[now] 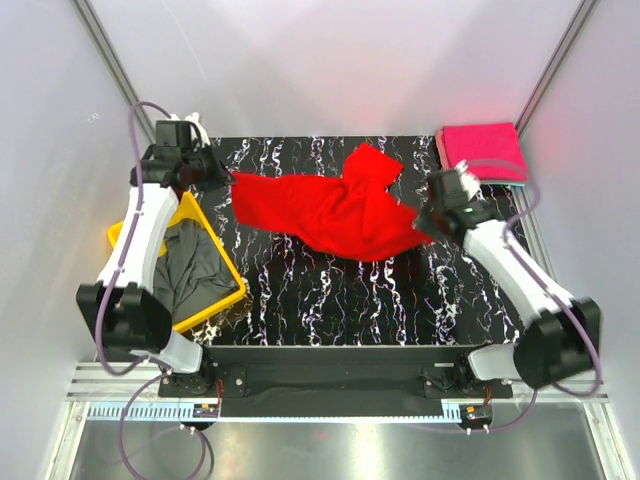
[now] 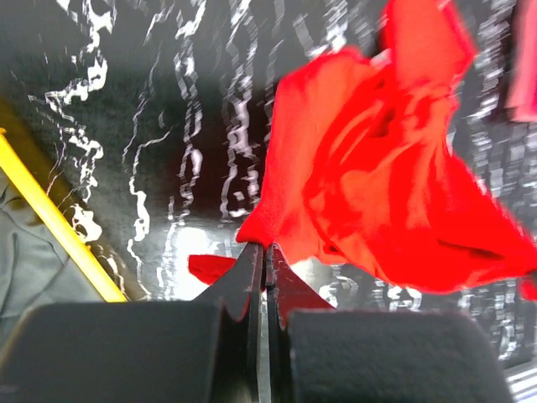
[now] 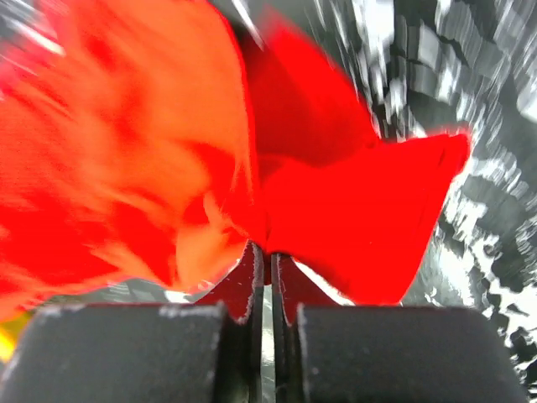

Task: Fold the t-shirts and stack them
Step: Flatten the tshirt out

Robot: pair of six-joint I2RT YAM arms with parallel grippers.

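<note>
Nearest to me, the two black fingers of my left gripper (image 2: 265, 248) are pressed together on a thin edge of the bright red soft cloth t-shirt (image 1: 340, 210). A small flap of red pokes out just beside the tips. My right gripper (image 3: 270, 250) is clamped the same way, with red cloth nipped at the tips and bunching up beyond them.

The shirt stretches between my two holds over the middle of the black white-veined table (image 1: 330, 300). It is crumpled and sagging, with one part peaking toward the far side. I cannot tell how much of it rests on the surface.

I judge it light and limp. It will drape and fold over itself, and a thin pinch like mine could let it slip if I tug hard. Which parts of the shirt I hold is hidden in the folds. Matching corners at the hem or shoulders would let me pull it flat.

On my left, the yellow plastic tray (image 1: 236, 283) holds a dark grey cloth shirt (image 1: 190, 262) lying loose. At the far right corner sits a magenta-pink folded cloth (image 1: 484, 150), well apart from the red one and looking already stacked.
</note>
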